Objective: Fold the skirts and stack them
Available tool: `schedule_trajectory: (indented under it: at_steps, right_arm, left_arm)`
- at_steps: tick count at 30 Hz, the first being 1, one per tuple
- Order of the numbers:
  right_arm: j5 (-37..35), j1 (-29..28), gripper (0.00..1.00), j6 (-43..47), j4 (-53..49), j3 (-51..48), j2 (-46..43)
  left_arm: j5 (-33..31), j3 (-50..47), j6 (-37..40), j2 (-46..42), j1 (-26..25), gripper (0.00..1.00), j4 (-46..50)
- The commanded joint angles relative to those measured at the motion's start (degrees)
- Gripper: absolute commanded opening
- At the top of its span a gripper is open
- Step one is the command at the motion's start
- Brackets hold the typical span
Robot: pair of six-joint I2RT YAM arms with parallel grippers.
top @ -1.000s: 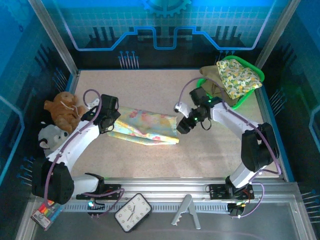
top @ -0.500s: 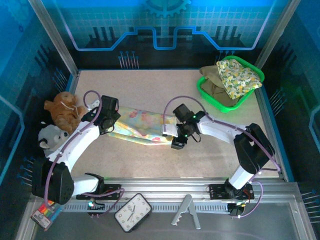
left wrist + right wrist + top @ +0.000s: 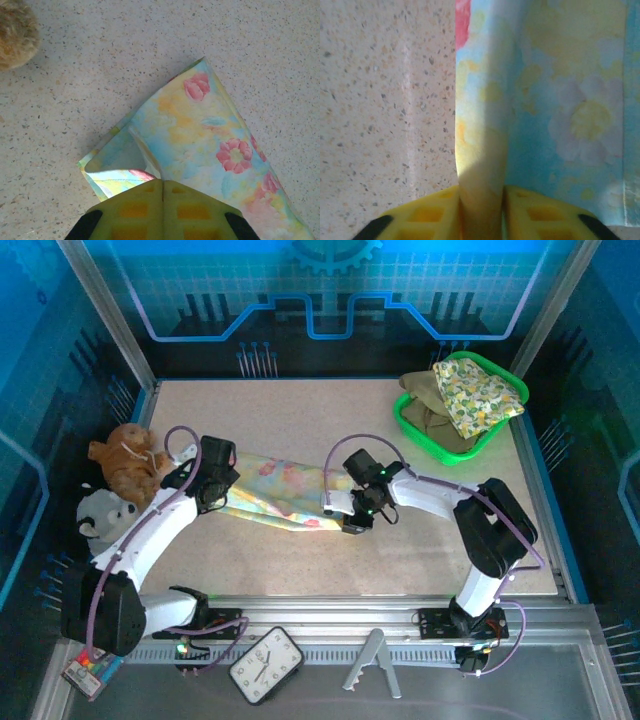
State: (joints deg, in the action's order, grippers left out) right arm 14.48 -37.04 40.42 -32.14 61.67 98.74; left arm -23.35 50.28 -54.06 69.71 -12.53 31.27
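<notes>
Since the floral skirt (image 3: pixel 285 490) on the desk (image 3: pixel 300 420) between my grippers looks light and limp, my right gripper (image 3: pixel 482 200) is closing on its edge fold, my left gripper (image 3: pixel 162 187) pinches the opposite corner.

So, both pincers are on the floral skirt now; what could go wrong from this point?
The right pincer is closing on only a thin ridge of the pastel floral cloth skirt near its edge; it may slip out when lifted.
The left pincer is shut at a layered corner; it may not hold all layers, so the fold could turn crooked.
The brown plush toy lies close to that pincer; a wide swing might bump it.
</notes>
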Motion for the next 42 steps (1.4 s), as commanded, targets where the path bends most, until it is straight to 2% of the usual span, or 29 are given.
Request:
schedule_trajectory:
  at_steps: [1, 3, 7, 14, 21, 23, 25, 29, 36, 38, 42]
  right_arm:
    - [4.71, 0.74, 0.40, 0.33, -3.88, 2.80, -0.02]
    - [5.60, 0.94, 0.42, 0.39, -5.24, 3.44, -0.20]
    - [7.40, 1.51, 0.35, 0.04, -5.75, 3.37, -0.82]
    - [4.16, 1.53, 0.31, 0.69, -6.67, 3.37, 1.33]
    - [1.53, 1.27, 0.30, -0.97, -2.05, 2.50, 2.15]
    - [0.78, 1.26, 0.22, -1.31, -0.74, 1.99, 1.73]
    - [0.23, 1.27, 0.02, -1.27, 0.29, 1.16, -0.04]
    - [-1.29, 2.01, 0.00, -1.45, -0.64, 1.54, -8.24]
    - [-6.92, 4.20, 0.00, -0.93, -4.82, 9.17, -28.92]
    - [-8.02, 4.79, 0.00, -0.74, -6.57, 13.30, -32.19]
    - [-10.07, 4.83, 0.00, 1.72, -7.90, 21.26, -36.87]
  left_arm:
    - [-1.61, -0.74, -0.87, -1.15, 0.41, 0.00, 0.96]
    - [-1.61, -0.72, -0.79, -1.16, 0.41, 0.00, 0.91]
    - [-1.61, -0.76, -0.71, -1.16, 0.41, 0.00, 0.93]
    - [-1.74, -0.83, -0.71, -1.15, 0.41, 0.00, 0.90]
    - [-1.70, -1.02, -0.94, -1.24, 0.41, 0.00, 0.95]
    - [-1.68, -1.01, -0.91, -1.24, 0.41, 0.00, 0.90]
    - [-1.87, -1.00, -0.63, -1.41, 0.42, 0.00, 1.12]
    - [-4.73, 1.19, 0.64, -5.05, 0.49, 0.00, 3.96]
    - [-3.78, 19.17, 12.49, -15.41, 0.67, 0.00, 6.92]
    - [-0.53, 25.05, 16.11, -15.86, 0.67, 0.00, 6.09]
    - [11.93, 40.11, 23.38, -12.95, 0.62, 0.00, 6.66]
